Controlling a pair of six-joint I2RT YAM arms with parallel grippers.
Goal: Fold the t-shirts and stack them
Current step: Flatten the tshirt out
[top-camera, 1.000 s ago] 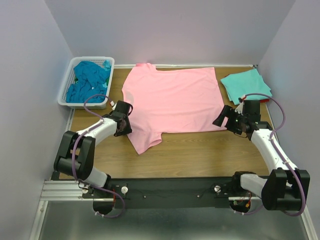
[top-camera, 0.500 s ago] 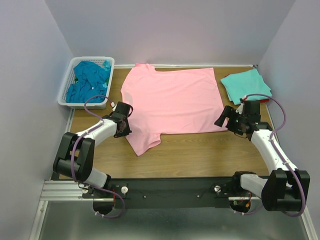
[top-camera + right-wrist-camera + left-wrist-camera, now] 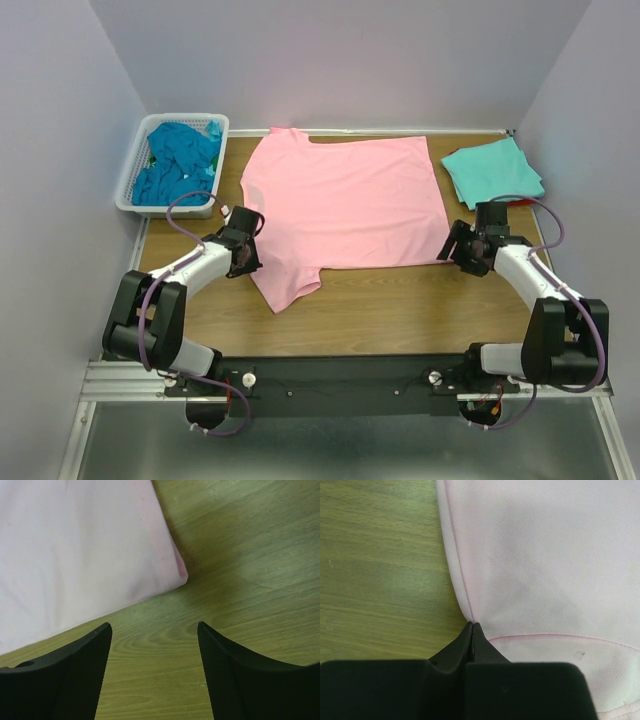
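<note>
A light pink t-shirt (image 3: 345,200) lies spread flat across the middle of the table, one sleeve pointing toward the near edge. My left gripper (image 3: 250,262) sits at the shirt's left edge where that sleeve meets the body. In the left wrist view its jaws (image 3: 472,625) are shut on the pink hem (image 3: 465,595). My right gripper (image 3: 449,249) is open at the shirt's near right corner (image 3: 177,572). Its fingertips (image 3: 105,630) straddle bare wood just short of the cloth. A folded light aqua t-shirt (image 3: 492,172) lies at the back right with a red edge (image 3: 522,202) under it.
A white lattice basket (image 3: 128,192) stands at the back left, holding crumpled teal-blue shirts (image 3: 175,160). Walls close in the table on the left, back and right. Bare wood (image 3: 400,300) runs along the near side in front of the pink shirt.
The left gripper has closed on the pink shirt's edge. The right gripper has lowered toward the shirt's corner, its arm folding in, and its jaws have narrowed a little.
</note>
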